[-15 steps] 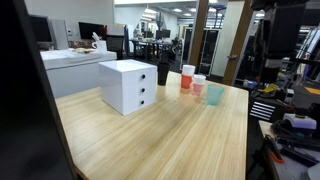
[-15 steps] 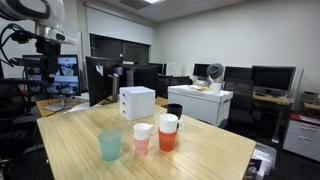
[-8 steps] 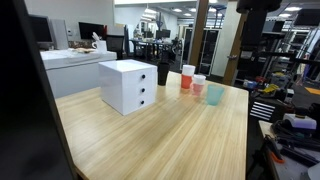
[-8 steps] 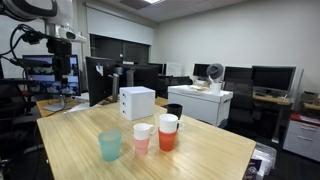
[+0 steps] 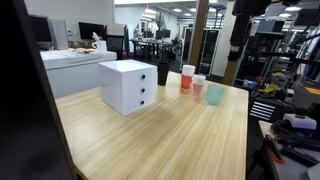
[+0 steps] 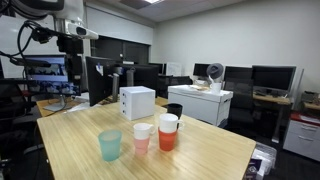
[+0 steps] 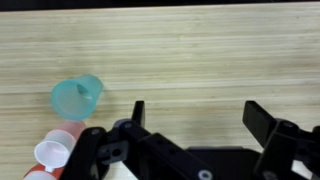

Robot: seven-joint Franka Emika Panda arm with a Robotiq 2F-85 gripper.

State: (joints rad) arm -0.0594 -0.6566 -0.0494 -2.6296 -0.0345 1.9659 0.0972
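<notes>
My gripper [image 7: 200, 115] is open and empty, high above the wooden table [image 7: 200, 50]. It shows at the top of both exterior views [image 5: 238, 30] [image 6: 74, 42]. Below it and to one side stands a teal cup [image 7: 77, 97] [image 5: 214, 94] [image 6: 110, 145]. Next to that is a pink cup [image 5: 198, 84] [image 6: 142, 138] [image 7: 52, 152] and an orange cup with a white cup in it [image 5: 188, 77] [image 6: 167, 132]. A black cup [image 5: 163, 72] [image 6: 174, 111] stands beside a white three-drawer box [image 5: 128, 85] [image 6: 137, 102].
The table edge [image 5: 245, 130] borders cluttered shelves with tools [image 5: 290, 125]. Monitors [image 6: 100, 80] and office desks [image 6: 205, 100] stand around the table. A dark panel [image 5: 20, 90] blocks one side of an exterior view.
The arm has swung sideways at height, bringing the gripper in over the table end near the cups. The cups and drawer box have not moved.
</notes>
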